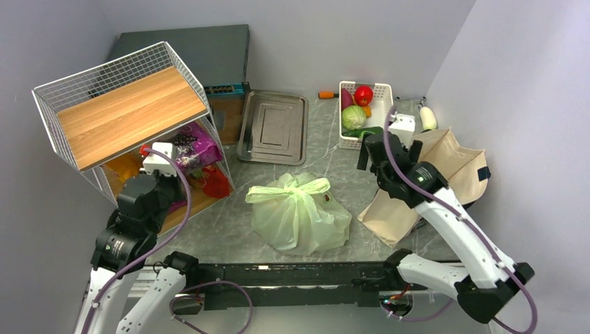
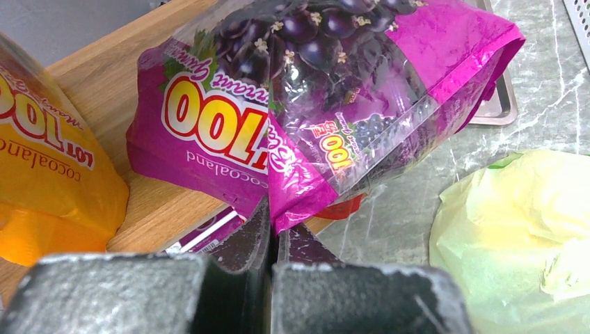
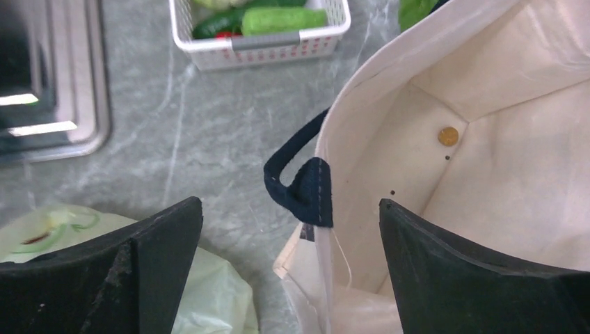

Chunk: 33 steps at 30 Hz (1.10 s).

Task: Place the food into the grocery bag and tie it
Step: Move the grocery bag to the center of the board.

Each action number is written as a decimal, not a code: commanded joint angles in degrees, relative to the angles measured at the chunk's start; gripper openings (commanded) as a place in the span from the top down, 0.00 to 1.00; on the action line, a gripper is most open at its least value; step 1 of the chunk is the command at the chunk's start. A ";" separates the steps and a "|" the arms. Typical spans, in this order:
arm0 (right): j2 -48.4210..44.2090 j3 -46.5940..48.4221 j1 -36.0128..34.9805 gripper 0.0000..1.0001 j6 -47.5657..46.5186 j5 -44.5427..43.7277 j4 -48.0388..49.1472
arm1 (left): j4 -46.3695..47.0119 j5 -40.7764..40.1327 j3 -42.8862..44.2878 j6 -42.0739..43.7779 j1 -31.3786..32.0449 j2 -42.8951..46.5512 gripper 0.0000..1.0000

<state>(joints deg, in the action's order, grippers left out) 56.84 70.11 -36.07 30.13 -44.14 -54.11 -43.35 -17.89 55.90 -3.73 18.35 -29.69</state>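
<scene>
The grocery bag (image 1: 299, 216), pale green and crinkly, sits in the middle of the table with its handles knotted on top. It also shows in the left wrist view (image 2: 515, 236) and the right wrist view (image 3: 209, 299). The food is hidden; I only see the bag bulging. My left gripper (image 1: 167, 167) is shut, its tips (image 2: 273, 223) right at a corner of a purple snack bag (image 2: 313, 104) in the wire shelf. My right gripper (image 1: 388, 154) is open and empty (image 3: 289, 205), hovering over the rim and dark handle (image 3: 306, 184) of the beige canvas tote (image 3: 487, 139).
A wire shelf (image 1: 118, 111) with a wooden top stands at the left, holding the purple bag and an orange bag (image 2: 49, 174). A metal tray (image 1: 273, 129) and a white basket (image 1: 379, 94) of vegetables are at the back. The tote (image 1: 445, 167) lies at the right.
</scene>
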 commanded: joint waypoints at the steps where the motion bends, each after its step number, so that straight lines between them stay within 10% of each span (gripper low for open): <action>1: 3.25 -2.69 4.08 0.06 -5.34 8.36 4.38 | 1.39 1.98 2.26 0.20 -0.07 1.63 1.00; 11: 6.63 -4.32 5.89 1.00 -8.92 16.03 8.39 | 1.24 3.20 2.22 0.65 -0.07 3.23 1.00; 25: 1.48 -3.30 1.38 1.00 -19.49 56.71 11.85 | 1.14 13.24 7.92 2.42 -0.07 1.95 1.00; 33: -0.07 -6.25 -6.41 1.00 -19.51 58.13 9.02 | 1.78 18.53 10.86 2.51 -0.07 0.89 1.00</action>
<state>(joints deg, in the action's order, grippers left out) 58.19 64.27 -39.70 11.09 10.81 -44.73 -48.84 -5.10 62.54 -1.43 18.35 -28.16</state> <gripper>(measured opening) 0.037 0.032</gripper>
